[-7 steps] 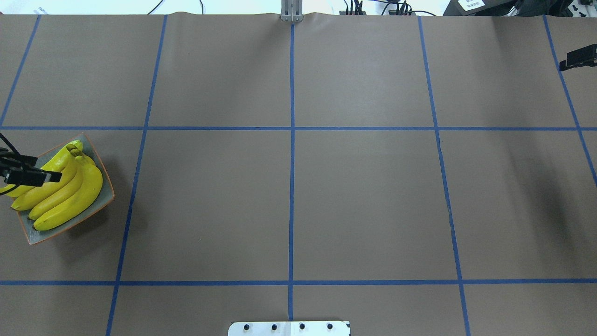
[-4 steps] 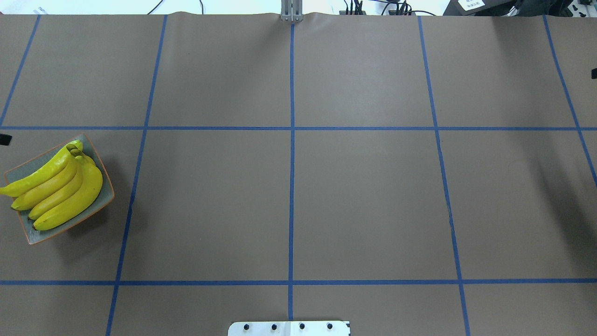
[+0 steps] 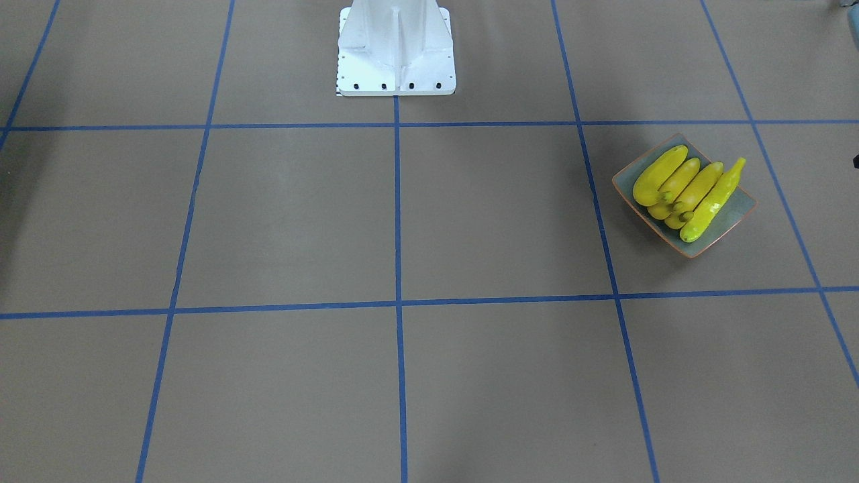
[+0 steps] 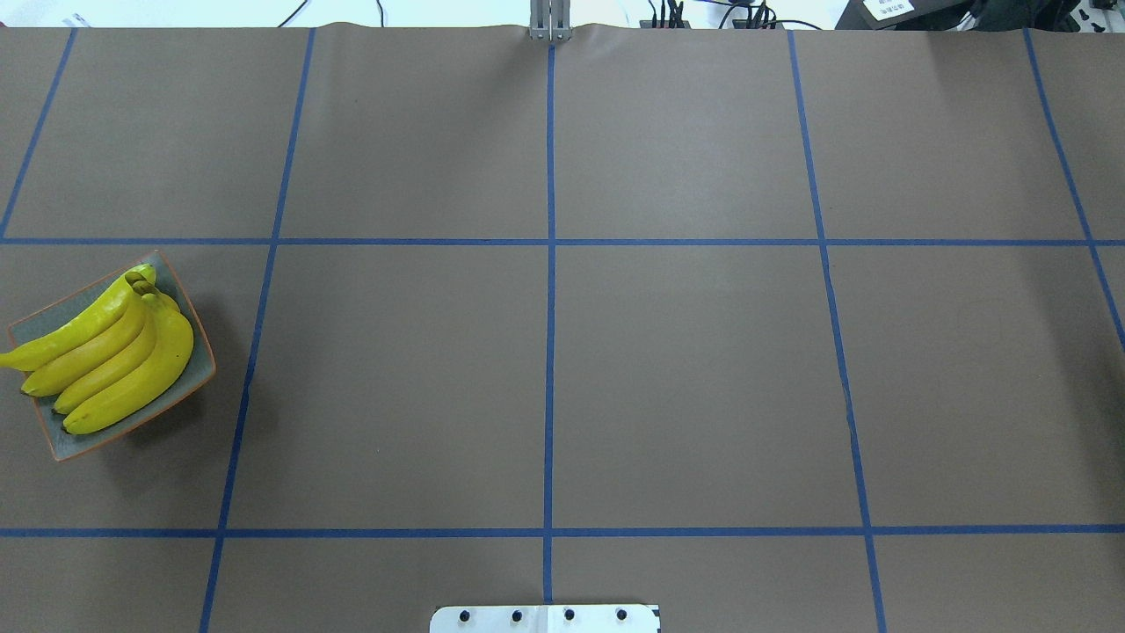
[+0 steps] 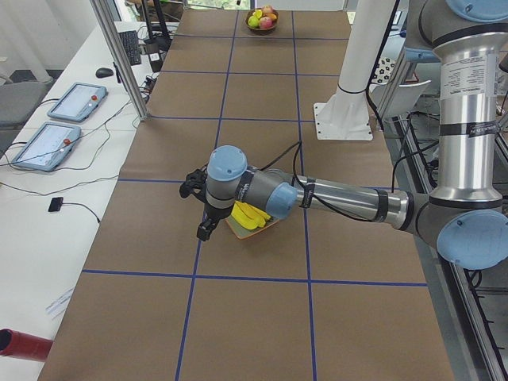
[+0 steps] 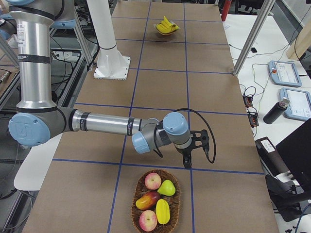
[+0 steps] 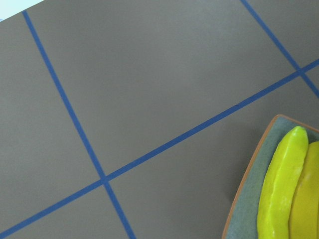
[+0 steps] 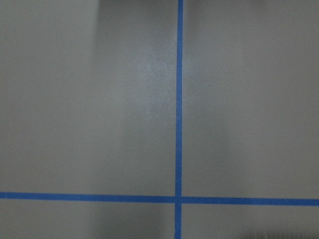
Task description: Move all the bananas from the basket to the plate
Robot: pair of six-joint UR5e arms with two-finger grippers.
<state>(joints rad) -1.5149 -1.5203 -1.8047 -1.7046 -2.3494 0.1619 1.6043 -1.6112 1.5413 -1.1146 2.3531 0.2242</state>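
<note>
Several bananas (image 4: pixel 114 360) lie side by side on the grey-green plate (image 4: pixel 33 323) with an orange-brown rim, at the table's left edge. The paler greenish one lies outermost. They also show in the front view (image 3: pixel 678 191) on the plate (image 3: pixel 733 211). In the left side view my left gripper (image 5: pixel 203 230) hangs just beside the plate (image 5: pixel 254 232), apart from the bananas (image 5: pixel 250 214); it is open. The left wrist view shows the pale banana (image 7: pixel 281 194) and the plate's rim (image 7: pixel 247 186). My right gripper (image 6: pixel 188 158) hovers just beyond the basket (image 6: pixel 155 201); it is open.
The wicker basket holds apples, a pear and other fruit; I see no banana in it. It also shows far off in the left side view (image 5: pixel 263 17). The robot's white base (image 3: pixel 396 50) stands at the table's near middle. Blue tape lines grid the brown table.
Both grippers have left the overhead view, the left one past the left edge and the right one past the right edge. The bananas and plate have not moved.
</note>
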